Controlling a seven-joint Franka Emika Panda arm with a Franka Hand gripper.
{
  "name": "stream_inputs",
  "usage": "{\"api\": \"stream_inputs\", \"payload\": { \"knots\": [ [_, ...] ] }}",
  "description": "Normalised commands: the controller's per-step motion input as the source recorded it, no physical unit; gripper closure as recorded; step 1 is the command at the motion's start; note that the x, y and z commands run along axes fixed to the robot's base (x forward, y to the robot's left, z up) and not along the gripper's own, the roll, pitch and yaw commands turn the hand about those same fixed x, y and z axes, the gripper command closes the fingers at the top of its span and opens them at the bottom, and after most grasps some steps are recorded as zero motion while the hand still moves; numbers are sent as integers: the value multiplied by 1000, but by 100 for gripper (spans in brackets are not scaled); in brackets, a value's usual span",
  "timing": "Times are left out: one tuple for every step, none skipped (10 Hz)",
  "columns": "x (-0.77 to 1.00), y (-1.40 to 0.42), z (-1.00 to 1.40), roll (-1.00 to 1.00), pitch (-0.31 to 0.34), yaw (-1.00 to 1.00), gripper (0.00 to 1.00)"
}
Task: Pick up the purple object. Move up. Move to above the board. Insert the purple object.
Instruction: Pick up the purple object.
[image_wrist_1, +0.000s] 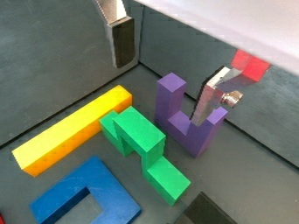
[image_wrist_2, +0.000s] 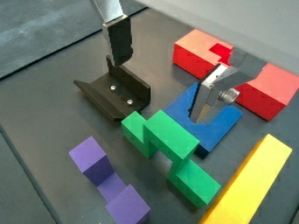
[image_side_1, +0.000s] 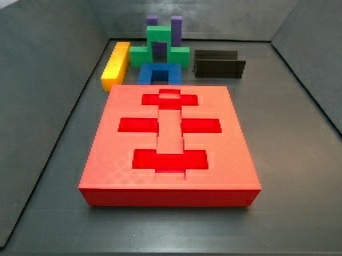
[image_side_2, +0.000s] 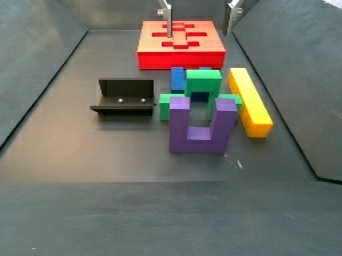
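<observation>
You have a dark grey matte bench (image_side_1: 40, 180) as the floor in both side views, boxed in by low dark grey walls (image_side_1: 80, 20) that slope outward from it. In a wrist view you see a pale, blurred part of the robot across the top. Light is soft and even; you get only faint sheen on the bench, with short shadows.

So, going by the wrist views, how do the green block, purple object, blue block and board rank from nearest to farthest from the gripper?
The gripper hangs open above the cluster.
1. Green block: roughly beneath the fingers, mid-cluster.
2. Purple object and blue block: at opposite ends of the green block, too close to call.
3. Board: beyond the blue block, farthest.
</observation>
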Motion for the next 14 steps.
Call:
{"api": "stream_inputs", "payload": {
  "knots": [
    [0, -111, -57, -114, 0, 6, 0],
    [23, 0, -60, -67, 0, -11, 0],
    [394, -349, 0, 0, 0, -126, 0],
    [577, -640, -51, 0, -43, -163, 0],
    [483, -563, -77, -9, -100, -166, 0],
    [249, -329, -97, -19, -106, -174, 0],
    [-386, 754, 17, -30, 0, -151, 0],
    [0, 1000, 91, -77, 0, 0, 0],
    [163, 991, 86, -1, 0, 26, 0],
    [409, 840, 106, 0, 0, 57, 0],
    [557, 691, 151, 11, 19, 97, 0],
    [766, 546, 94, 70, 49, 86, 0],
    [846, 511, 80, 83, 70, 57, 0],
    [900, 500, 0, 24, 89, 3, 0]
  ]
}}
